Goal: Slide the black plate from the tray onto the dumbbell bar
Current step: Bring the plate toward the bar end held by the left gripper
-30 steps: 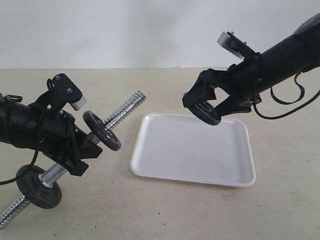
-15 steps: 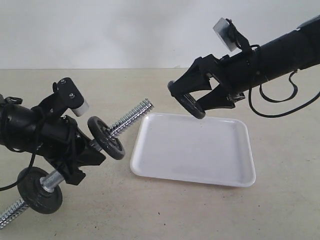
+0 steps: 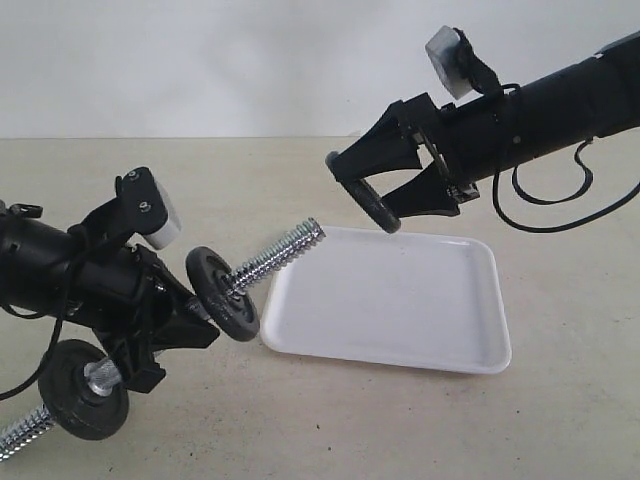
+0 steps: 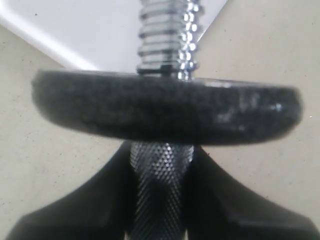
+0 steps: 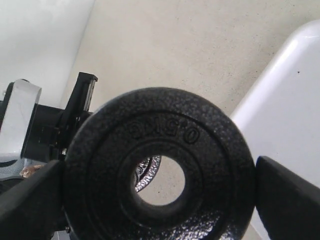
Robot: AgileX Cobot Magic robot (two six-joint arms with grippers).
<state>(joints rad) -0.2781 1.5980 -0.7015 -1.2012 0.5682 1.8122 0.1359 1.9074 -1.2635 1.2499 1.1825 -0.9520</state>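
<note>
Holding one black plate edge-on, the right gripper has its jaws spread wide and clamped on the rim. The plate is in the air above the far-left corner of the single white tray, touching neither it nor the bar. Left gripper is closed on the knurled middle of the one dumbbell bar, which is tilted with its threaded tip up. Two more black discs sit on the bar: upper disc and lower disc. Three discs in total.
</note>
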